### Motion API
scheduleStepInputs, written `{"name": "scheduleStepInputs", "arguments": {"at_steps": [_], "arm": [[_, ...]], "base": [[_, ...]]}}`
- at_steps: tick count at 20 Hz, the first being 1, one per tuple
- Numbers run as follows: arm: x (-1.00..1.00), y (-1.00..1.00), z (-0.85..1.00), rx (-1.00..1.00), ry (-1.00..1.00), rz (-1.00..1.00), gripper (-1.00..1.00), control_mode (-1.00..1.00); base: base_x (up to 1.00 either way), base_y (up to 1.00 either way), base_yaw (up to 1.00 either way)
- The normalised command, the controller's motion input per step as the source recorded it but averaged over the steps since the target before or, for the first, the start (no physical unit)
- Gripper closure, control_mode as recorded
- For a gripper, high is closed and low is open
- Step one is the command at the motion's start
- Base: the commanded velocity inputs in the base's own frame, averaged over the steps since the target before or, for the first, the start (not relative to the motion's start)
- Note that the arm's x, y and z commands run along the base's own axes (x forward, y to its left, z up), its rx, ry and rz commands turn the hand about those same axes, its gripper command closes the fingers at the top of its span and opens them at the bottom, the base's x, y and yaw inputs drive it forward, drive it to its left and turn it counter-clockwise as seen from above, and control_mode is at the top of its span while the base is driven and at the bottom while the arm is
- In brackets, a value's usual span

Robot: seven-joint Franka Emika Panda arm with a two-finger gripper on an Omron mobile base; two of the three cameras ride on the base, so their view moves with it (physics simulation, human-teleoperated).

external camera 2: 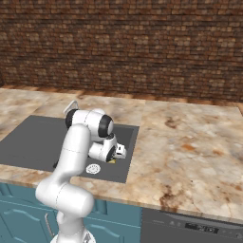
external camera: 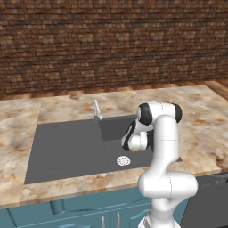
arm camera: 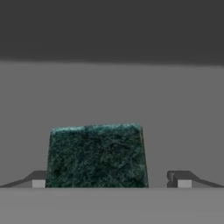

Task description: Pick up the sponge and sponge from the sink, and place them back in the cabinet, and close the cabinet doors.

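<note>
End effector [arm camera: 111, 183] is down inside the sink [external camera: 67, 147], jaws spread wide, nothing gripped. In the hand view a sponge [arm camera: 96, 155] sits green scouring face toward the camera, on the dark grey basin floor, between the two finger tips [arm camera: 38, 180]; left tip looks right at the sponge's edge, right tip stands clear of it with a gap. Can't tell whether either tip is touching. From the left base view the arm folds over the tan marble tabletop [external camera: 200, 129] and dips into the deep right part of the basin, wrist just above the round white drain [external camera: 123, 160]; a sliver of yellow [external camera: 134, 150] shows under the hand. Right base view has the same yellow bit [external camera 2: 113, 161] just beside the hand, near the drain. Silver faucet [external camera: 96, 110] stands at the basin's back rim. Brick wall [external camera: 111, 40] behind the tabletop; teal doors [external camera: 89, 211] below its front edge.
</note>
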Motion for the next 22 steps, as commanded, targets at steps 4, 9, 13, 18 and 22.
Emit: {"name": "scheduleStepInputs", "arguments": {"at_steps": [4,9,13,18,22], "arm": [[0.00,0.06,-0.08,0.00,0.05,0.00,1.00,-1.00],[0.00,0.00,0.00,0.00,0.02,0.00,1.00,-1.00],[0.00,0.00,0.00,0.00,0.00,0.00,1.00,-1.00],[0.00,0.00,0.00,0.00,0.00,0.00,1.00,-1.00],[0.00,0.00,0.19,0.00,0.00,0.00,1.00,-1.00]], "base": [[0.00,0.00,0.00],[0.00,0.00,0.00],[0.00,0.00,0.00],[0.00,0.00,0.00],[0.00,0.00,0.00]]}}
